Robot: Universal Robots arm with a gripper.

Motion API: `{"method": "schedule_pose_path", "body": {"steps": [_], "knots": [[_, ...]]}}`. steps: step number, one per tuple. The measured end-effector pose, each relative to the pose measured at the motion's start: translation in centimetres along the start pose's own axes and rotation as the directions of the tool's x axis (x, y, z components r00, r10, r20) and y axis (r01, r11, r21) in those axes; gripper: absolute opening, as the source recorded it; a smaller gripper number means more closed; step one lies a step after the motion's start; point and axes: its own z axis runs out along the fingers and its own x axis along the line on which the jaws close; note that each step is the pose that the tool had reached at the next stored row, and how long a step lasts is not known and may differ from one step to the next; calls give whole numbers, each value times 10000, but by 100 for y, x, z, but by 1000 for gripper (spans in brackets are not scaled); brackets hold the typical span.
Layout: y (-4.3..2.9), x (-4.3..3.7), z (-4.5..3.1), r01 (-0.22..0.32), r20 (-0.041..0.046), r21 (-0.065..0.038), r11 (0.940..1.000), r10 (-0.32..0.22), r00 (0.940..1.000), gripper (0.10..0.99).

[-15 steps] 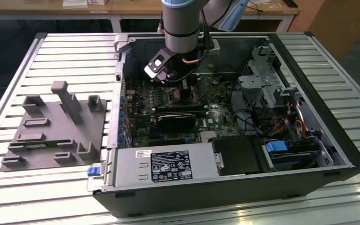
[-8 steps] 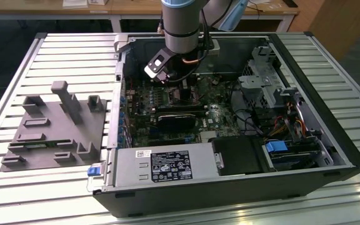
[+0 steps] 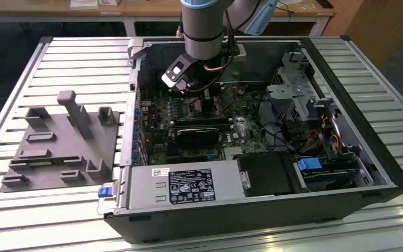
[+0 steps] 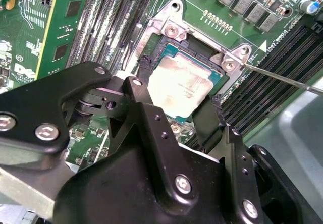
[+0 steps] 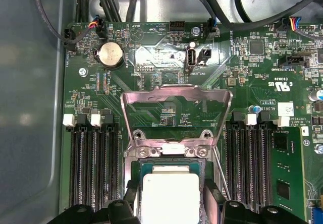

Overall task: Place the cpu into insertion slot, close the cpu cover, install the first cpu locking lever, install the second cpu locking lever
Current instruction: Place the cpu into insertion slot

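At the exterior view's left a grey fixture block point(image 3: 61, 142) is seen on the slatted bench point(image 3: 82, 52); to its right the arm point(image 3: 203, 26) is set down into the open computer case point(image 3: 390, 173). In both wrist views the cpu point(image 4: 184, 85) point(image 5: 170, 196) is between the open jaws, not clamped by them, within the rim of the insertion slot point(image 4: 171, 30) point(image 5: 169, 151). The cpu cover point(image 5: 176, 95) is raised, hinged at the slot's edge.

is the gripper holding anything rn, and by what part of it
The gripper holds nothing, its fingers open on two opposite sides of the cpu, at the insertion slot.
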Motion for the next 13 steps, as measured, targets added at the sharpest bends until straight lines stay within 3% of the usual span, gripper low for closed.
{"method": "schedule_pose_path", "body": {"steps": [13], "knots": [[1, 0, -25, -19, 97, 0, 10000, 19, 10000, 612]]}}
